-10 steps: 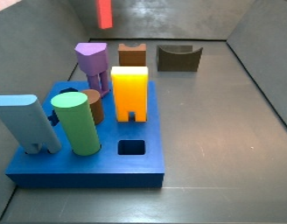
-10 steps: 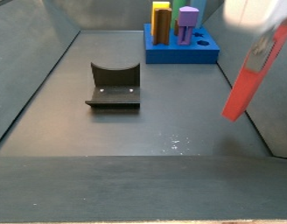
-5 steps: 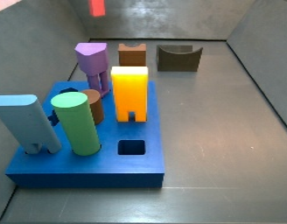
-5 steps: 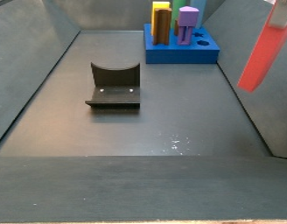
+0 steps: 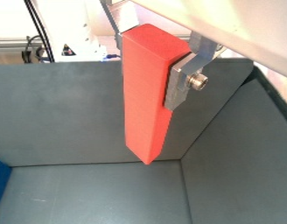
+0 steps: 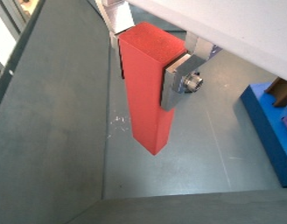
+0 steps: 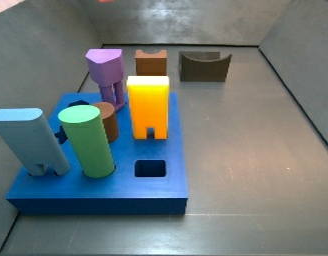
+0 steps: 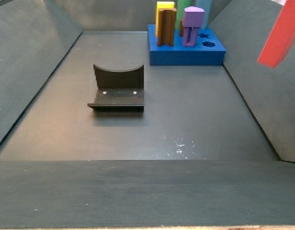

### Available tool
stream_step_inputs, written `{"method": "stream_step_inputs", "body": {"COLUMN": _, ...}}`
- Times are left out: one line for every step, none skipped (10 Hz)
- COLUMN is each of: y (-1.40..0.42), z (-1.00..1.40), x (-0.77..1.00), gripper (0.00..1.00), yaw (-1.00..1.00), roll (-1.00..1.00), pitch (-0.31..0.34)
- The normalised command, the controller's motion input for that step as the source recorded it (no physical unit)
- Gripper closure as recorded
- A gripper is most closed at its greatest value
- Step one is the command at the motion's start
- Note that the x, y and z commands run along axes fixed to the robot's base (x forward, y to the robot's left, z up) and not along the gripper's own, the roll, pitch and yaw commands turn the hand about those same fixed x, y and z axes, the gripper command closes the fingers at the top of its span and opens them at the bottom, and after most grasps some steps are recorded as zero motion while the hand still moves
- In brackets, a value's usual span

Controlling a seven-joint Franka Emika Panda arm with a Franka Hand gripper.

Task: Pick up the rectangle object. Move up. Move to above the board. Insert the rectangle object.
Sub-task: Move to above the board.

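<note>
I have the red block clamped between my fingers, which are closed flat against its sides near the top, so it hangs upright below my gripper. In both wrist views it is well clear of the bench, with nothing touching its lower end. In a side view only its lower part shows at the upper right edge, high above the floor and off to one side of the blue board.

So the pick-up looks done and the lift is well on. Left to do: carry the block across above the board and push it down into the small square hole, which stands empty in front of the orange block.

Against the frames from a second and half a second ago, the block has climbed higher, and has all but left the top of the side view that looks down on the board.
</note>
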Motion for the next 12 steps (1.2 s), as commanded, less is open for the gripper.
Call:
{"method": "stream_step_inputs", "body": {"y": -0.02, "z": 0.43, "x": -0.01, "gripper": 1.00, "yaw": 0.03, "roll": 0.08, "pitch": 0.084}}
{"method": "stream_step_inputs", "body": {"y": -0.01, "z": 0.30, "x": -0.01, "gripper": 1.00, "yaw": 0.03, "roll": 0.08, "pitch": 0.082}}
{"method": "stream_step_inputs", "body": {"y": -0.01, "z": 0.17, "x": -0.01, "gripper": 1.00, "yaw": 0.03, "roll": 0.07, "pitch": 0.077}}
{"method": "stream_step_inputs", "body": {"y": -1.00, "z": 0.01, "x": 0.41, "gripper": 1.00, "yaw": -1.00, "roll": 0.03, "pitch": 0.003}}
{"method": "stream_step_inputs", "body": {"y": -1.00, "z": 0.00, "x": 0.41, "gripper": 1.00, "yaw": -1.00, "roll": 0.03, "pitch": -0.001}}
{"method": "stream_step_inputs", "body": {"y": -1.00, "z": 0.00, "x": 0.42, "gripper": 1.00, "yaw": -1.00, "roll": 0.01, "pitch": -0.003}}
{"method": "stream_step_inputs", "body": {"y": -1.00, "z": 0.00, "x": 0.42, "gripper": 1.00, "yaw": -1.00, "roll": -0.02, "pitch": -0.002}}
{"method": "stream_step_inputs", "body": {"y": -1.00, "z": 0.00, "x": 0.43, "gripper": 1.00, "yaw": -1.00, "roll": -0.02, "pitch": 0.010}}
{"method": "stream_step_inputs", "body": {"y": -1.00, "z": 0.00, "x": 0.43, "gripper": 1.00, "yaw": -1.00, "roll": -0.02, "pitch": 0.024}}
{"method": "stream_step_inputs", "body": {"y": -1.00, "z": 0.00, "x": 0.45, "gripper": 1.00, "yaw": -1.00, "roll": -0.05, "pitch": 0.042}}
{"method": "stream_step_inputs", "body": {"y": -1.00, "z": 0.00, "x": 0.45, "gripper": 1.00, "yaw": -1.00, "roll": -0.07, "pitch": 0.067}}
{"method": "stream_step_inputs", "body": {"y": -1.00, "z": 0.00, "x": 0.46, "gripper": 1.00, "yaw": -0.87, "roll": -0.09, "pitch": 0.088}}
